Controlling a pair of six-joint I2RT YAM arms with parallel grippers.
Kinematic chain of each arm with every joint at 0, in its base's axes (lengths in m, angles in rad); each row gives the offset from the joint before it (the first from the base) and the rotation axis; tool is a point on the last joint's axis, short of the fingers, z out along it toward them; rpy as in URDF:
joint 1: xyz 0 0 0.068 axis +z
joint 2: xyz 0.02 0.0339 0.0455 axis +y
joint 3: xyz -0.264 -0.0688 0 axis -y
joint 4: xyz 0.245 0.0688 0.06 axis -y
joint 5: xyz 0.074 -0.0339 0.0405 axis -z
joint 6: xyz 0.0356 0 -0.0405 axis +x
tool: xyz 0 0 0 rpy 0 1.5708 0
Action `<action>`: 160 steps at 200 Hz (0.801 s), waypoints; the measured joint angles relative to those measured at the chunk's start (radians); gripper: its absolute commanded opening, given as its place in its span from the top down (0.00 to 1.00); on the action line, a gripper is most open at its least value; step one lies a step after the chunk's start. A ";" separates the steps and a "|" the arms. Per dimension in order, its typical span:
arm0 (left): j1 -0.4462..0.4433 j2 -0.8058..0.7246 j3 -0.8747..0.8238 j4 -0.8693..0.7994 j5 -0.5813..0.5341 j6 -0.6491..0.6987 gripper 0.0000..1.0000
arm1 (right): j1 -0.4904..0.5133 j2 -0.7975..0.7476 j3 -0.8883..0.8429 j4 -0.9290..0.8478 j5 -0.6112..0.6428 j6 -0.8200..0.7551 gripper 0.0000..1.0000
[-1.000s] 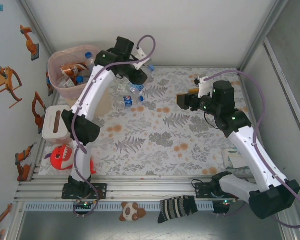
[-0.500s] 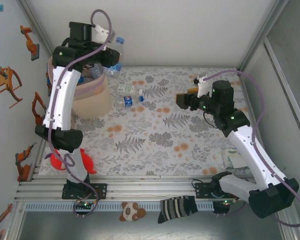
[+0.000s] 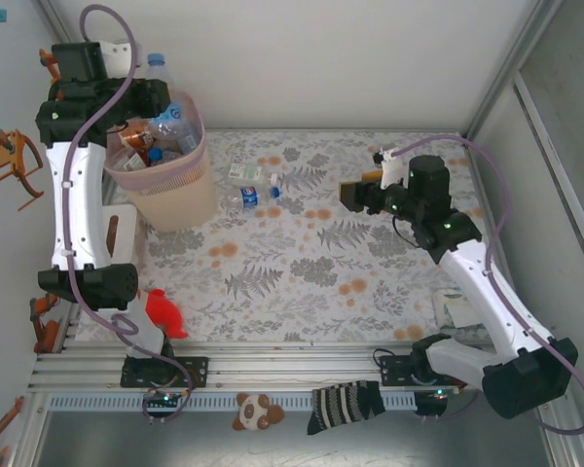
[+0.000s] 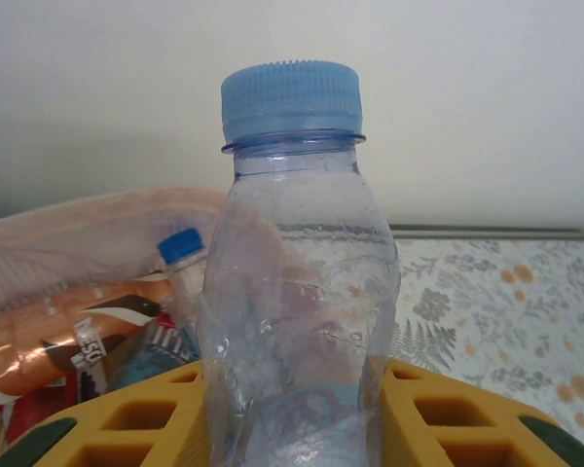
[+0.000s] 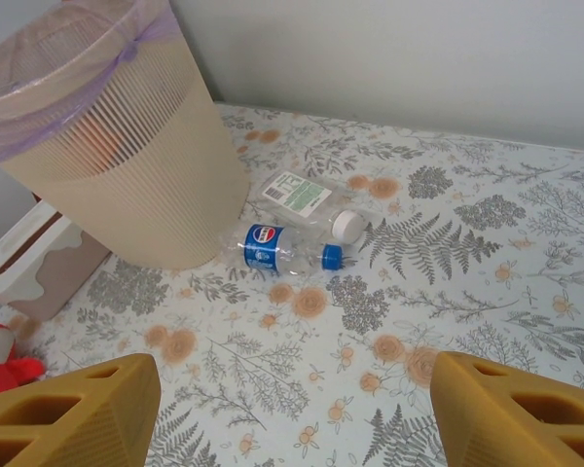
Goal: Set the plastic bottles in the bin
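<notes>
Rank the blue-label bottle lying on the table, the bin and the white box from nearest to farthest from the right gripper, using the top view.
From the right gripper:
1. Blue-label bottle, lying on its side to the gripper's left.
2. Bin, in the far-left corner.
3. White box, at the left edge, beyond the bin.

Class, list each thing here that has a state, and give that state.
Left gripper: shut on clear bottle.
Clear bottle: capped, held, not binned.
Right gripper: open, empty.
Bin: upright, partly filled.
Blue-labelled bottle: capped, lying on table.
Green-labelled bottle: capped, lying on table.
</notes>
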 measured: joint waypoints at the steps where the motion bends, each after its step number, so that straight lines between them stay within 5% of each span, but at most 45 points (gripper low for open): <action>1: 0.002 0.000 -0.002 0.001 0.000 -0.001 0.63 | 0.000 0.001 0.000 0.000 0.000 0.000 0.27; 160: 0.124 0.187 -0.098 0.150 0.052 -0.100 0.61 | 0.000 0.254 0.162 0.007 -0.073 0.001 0.27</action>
